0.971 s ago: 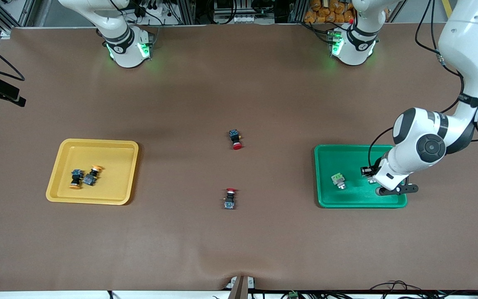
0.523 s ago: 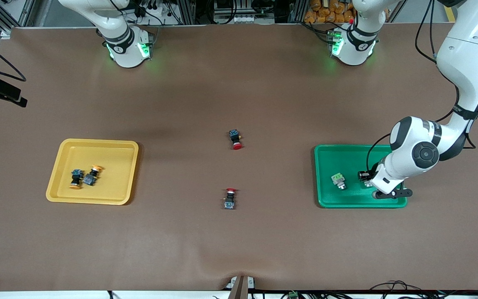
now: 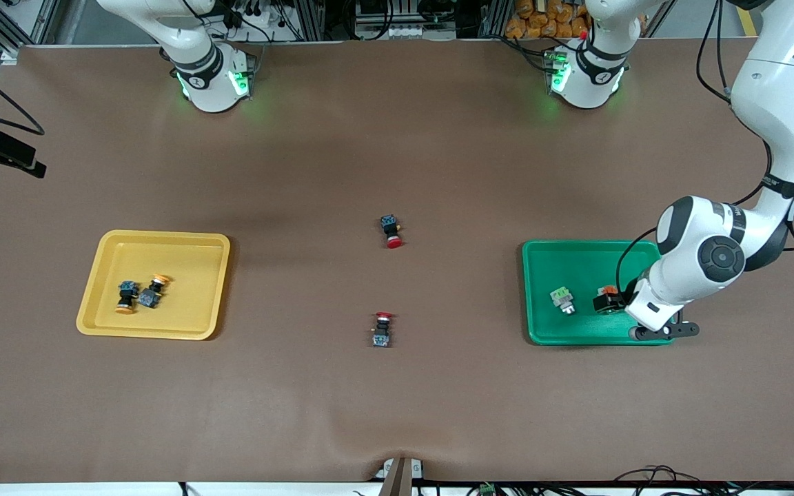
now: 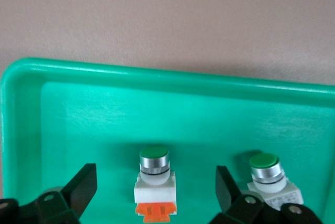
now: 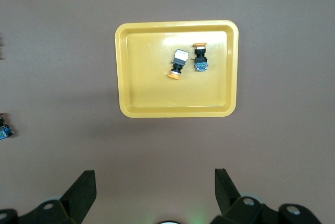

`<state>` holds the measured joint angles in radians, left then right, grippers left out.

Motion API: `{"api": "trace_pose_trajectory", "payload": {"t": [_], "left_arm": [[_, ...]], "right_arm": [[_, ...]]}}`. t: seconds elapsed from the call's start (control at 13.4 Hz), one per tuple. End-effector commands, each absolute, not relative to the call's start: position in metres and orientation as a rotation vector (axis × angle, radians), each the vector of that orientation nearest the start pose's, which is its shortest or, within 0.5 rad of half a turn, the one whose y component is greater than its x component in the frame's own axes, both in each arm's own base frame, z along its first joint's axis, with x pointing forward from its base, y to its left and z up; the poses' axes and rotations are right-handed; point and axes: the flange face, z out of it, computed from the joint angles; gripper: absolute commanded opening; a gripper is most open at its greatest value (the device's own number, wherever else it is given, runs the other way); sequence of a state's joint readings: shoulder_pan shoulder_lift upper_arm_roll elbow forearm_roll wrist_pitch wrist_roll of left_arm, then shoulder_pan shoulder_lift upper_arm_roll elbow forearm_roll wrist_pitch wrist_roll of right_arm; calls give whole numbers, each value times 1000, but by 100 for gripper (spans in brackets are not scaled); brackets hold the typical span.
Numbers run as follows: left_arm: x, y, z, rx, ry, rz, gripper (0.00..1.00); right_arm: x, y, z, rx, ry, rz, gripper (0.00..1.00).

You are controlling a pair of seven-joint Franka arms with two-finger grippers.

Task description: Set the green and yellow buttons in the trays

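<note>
While lying on the floor of the green tray, stand apart from each other as two green buttons: one near the tray's middle, the second beside it toward the left arm's end of the table, showing an orange base. Sits, as that tray, at mid-height of the front view near the edge at the left arm's end. Hangs low over the second button as the left gripper, spread wide, with dark fingers on either side of the white body and touching neither side of it. Shows in the left wrist view both buttons on their sides, silver rings and green faces pointing toward the tray's rim. Holds, toward the right arm's end at about the same height of the front view, two yellow buttons close together inside the yellow tray, nearer to its lower rim. Waits high over the table as the right gripper, fingers wide and gripping nothing, looking down on the yellow tray. Leaves two red-capped switches on the bare brown surface at the centre of the front view, one above the other, well apart from both trays.
</note>
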<state>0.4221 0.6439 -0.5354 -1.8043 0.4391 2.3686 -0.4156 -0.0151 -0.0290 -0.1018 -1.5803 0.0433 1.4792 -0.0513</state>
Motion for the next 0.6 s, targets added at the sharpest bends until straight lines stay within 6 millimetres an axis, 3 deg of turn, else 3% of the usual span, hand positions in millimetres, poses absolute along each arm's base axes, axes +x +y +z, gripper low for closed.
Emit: {"api": "trace_pose_trajectory", "payload": {"t": [0.0,0.22,0.52], "left_arm": [[661,-43,260,-3117,-99,-121,100],[669,-50,282,-3101,-85,-145,100],[671,-64,334,-3062,-54,-242,100]], "right_arm": [[533,-58,631,-3084,116,96,100],[534,-57,630,-3085,114,98,100],[534,-55,630,-3085,109,101,100]]}}
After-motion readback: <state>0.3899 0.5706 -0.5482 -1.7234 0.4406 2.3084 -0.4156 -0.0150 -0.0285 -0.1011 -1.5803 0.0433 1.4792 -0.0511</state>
